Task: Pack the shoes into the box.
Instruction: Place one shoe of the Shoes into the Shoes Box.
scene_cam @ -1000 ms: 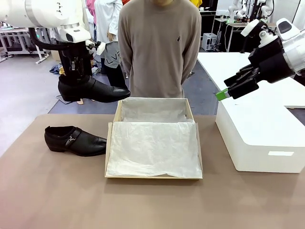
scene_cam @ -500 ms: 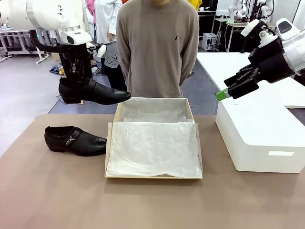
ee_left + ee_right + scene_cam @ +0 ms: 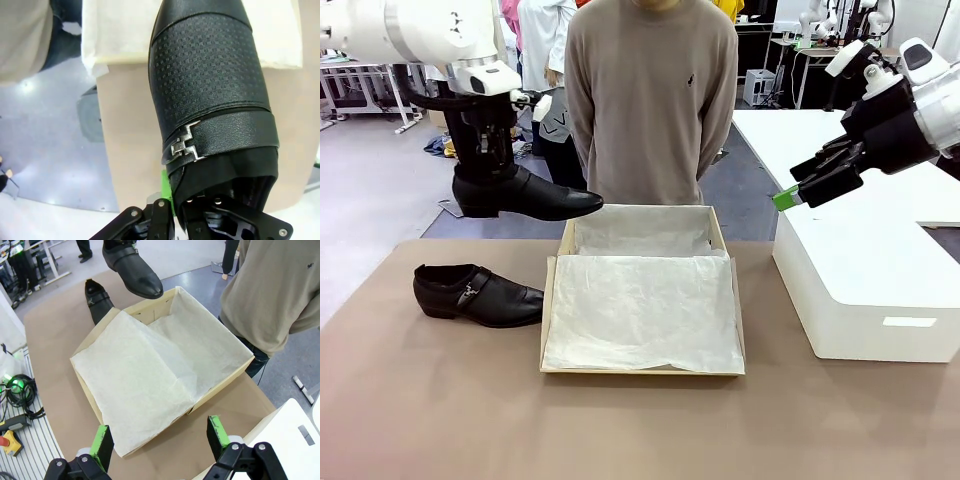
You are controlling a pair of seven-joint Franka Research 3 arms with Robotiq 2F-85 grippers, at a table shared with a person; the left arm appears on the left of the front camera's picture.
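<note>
Brown table [image 3: 440, 420], grey floor [image 3: 380, 190] beyond — white block [image 3: 860, 290] beside the box [image 3: 548, 320]. Left fingers [image 3: 165, 195] clamp a shoe [image 3: 525, 195] aloft; right fingers [image 3: 102, 440] wide.

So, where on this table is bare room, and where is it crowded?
Bare: the strip of table between the box and the near edge, and the near left corner before the lying shoe. A narrow lane separates box and white block. Crowded: left of the box, the lying shoe beside it, the left claw holding the second shoe above.
</note>
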